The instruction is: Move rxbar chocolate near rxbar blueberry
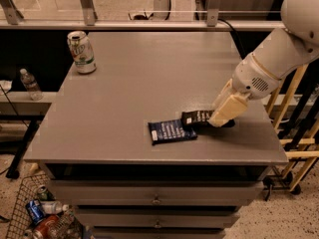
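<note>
Landmark: rxbar blueberry point(172, 131), a small flat rectangular snack bar in a dark blue wrapper with white lettering. It lies flat near the front edge of the desk.
Desk: grey flat-topped desk point(149, 73) with drawers under its front edge. It carries both bars and one can.
Task item: rxbar chocolate point(195, 118), a small flat rectangular snack bar in a black wrapper with white lettering. It lies just right of the rxbar blueberry and slightly behind it. Their nearest corners touch.
Tool: cream-coloured tool point(223, 117), low at the desk surface to the right of the rxbar blueberry. It covers the right end of the rxbar chocolate.
Tool state: the opening cannot be told, nor whether it has hold of the rxbar chocolate.
Arm: white robot arm point(279, 54), slanting down from the upper right toward the rxbar blueberry.
Can: green-and-white drink can point(81, 52), upright, well apart from the rxbar blueberry, far behind it and to its left.
Bottle: clear plastic bottle point(31, 85), off the desk, far left of the rxbar blueberry.
</note>
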Controlling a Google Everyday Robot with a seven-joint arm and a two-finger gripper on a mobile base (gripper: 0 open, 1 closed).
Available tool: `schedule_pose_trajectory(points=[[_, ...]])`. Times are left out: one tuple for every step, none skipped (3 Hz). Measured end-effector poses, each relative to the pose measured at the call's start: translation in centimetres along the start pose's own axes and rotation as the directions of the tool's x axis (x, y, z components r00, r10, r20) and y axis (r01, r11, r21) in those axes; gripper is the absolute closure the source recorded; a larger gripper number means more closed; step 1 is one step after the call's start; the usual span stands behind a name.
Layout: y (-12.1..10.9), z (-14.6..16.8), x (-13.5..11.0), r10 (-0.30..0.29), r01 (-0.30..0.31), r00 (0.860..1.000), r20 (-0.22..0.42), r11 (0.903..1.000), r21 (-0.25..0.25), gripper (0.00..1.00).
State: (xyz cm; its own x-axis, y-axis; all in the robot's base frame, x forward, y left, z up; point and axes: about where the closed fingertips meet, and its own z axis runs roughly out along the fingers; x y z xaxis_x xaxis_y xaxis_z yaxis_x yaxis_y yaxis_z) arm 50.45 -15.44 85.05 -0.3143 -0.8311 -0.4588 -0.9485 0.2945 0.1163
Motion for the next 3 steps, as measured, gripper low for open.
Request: schedule_pose_trajectory(points=[[-0.01,0.12,-0.08,-0.001,0.001,1.0,0.0,1.0,0.0,0.13],[-0.02,0.24,-0.16,-0.002,0.002,1.0,0.001,1.0,-0.001,0.0],[-0.02,0.23,-0.16,-0.003,0.003,1.0,0.001,1.0,0.0,0.0]])
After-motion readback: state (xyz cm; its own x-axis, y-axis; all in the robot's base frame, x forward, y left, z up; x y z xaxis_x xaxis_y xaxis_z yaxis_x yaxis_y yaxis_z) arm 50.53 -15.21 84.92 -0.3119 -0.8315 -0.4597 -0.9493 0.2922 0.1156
